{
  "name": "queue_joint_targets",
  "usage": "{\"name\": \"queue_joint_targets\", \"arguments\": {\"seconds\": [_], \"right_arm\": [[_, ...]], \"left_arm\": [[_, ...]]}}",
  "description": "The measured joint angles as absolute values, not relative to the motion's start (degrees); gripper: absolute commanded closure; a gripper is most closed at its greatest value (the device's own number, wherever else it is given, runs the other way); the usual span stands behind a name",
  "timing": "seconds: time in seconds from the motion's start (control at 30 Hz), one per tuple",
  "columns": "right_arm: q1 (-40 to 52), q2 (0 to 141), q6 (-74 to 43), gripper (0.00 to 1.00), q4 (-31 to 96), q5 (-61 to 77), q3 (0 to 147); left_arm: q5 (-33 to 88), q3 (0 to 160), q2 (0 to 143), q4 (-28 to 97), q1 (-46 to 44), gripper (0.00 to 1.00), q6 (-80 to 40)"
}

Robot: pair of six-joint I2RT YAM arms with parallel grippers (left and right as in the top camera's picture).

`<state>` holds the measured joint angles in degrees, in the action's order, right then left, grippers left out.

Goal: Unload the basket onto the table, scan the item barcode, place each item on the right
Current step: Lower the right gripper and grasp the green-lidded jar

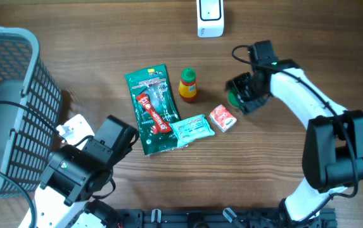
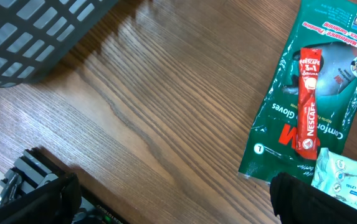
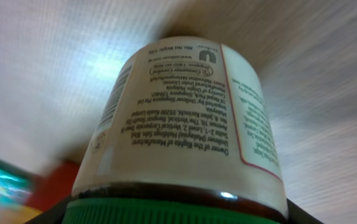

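Note:
The item is a jar with a green lid and a white printed label; it fills the right wrist view. It looks sharp while the table behind it is blurred. My right gripper is shut on the jar at the lid, a dark finger at each side. From overhead, the right gripper holds the jar right of centre. A barcode shows at the left edge of the label face I see. A white scanner stands at the back edge. My left gripper stands open over bare wood at the front left, holding nothing.
A green glove packet with a red coffee sachet on it lies mid-table. Near it are a small sauce bottle, a teal wipes packet and a red-and-white box. A dark mesh basket stands at the left.

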<state>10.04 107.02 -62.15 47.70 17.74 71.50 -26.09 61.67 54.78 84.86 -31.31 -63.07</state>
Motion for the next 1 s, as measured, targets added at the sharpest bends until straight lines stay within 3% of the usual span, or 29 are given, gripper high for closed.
{"name": "queue_joint_targets", "arguments": {"seconds": [0.1, 0.23, 0.3, 0.5, 0.63, 0.77, 0.9, 1.0], "right_arm": [[8.51, 106.89, -43.31, 0.27, 54.72, 15.94, 71.88], [8.69, 106.85, -26.61, 0.15, 61.17, 11.99, 72.07], [8.69, 106.74, -20.64, 0.0, 63.09, 10.17, 72.29], [8.69, 106.67, -17.12, 0.0, 80.49, 6.63, 84.93], [8.69, 105.84, -27.44, 0.0, 88.25, 6.09, 96.07], [8.71, 105.34, -56.97, 0.0, 90.13, 5.82, 96.44], [9.74, 105.3, -82.54, 0.0, 83.88, 6.66, 90.59], [10.72, 105.32, -90.45, 0.0, 75.53, 7.03, 85.41]], "left_arm": [[-26.11, 61.67, 54.78, 84.88, -31.33, 0.0, -63.07], [-26.11, 61.69, 54.78, 84.86, -31.33, 0.0, -63.07], [-26.11, 61.67, 54.78, 84.88, -31.33, 0.0, -63.07], [-26.11, 61.67, 54.78, 84.88, -31.33, 0.0, -63.07], [-26.11, 61.67, 54.78, 84.86, -31.33, 0.0, -63.07], [-26.11, 61.67, 54.78, 84.86, -31.33, 0.0, -63.07], [-26.09, 61.67, 54.78, 84.88, -31.33, 0.0, -63.07], [-26.09, 61.67, 54.78, 84.82, -31.31, 0.0, -63.07]]}}
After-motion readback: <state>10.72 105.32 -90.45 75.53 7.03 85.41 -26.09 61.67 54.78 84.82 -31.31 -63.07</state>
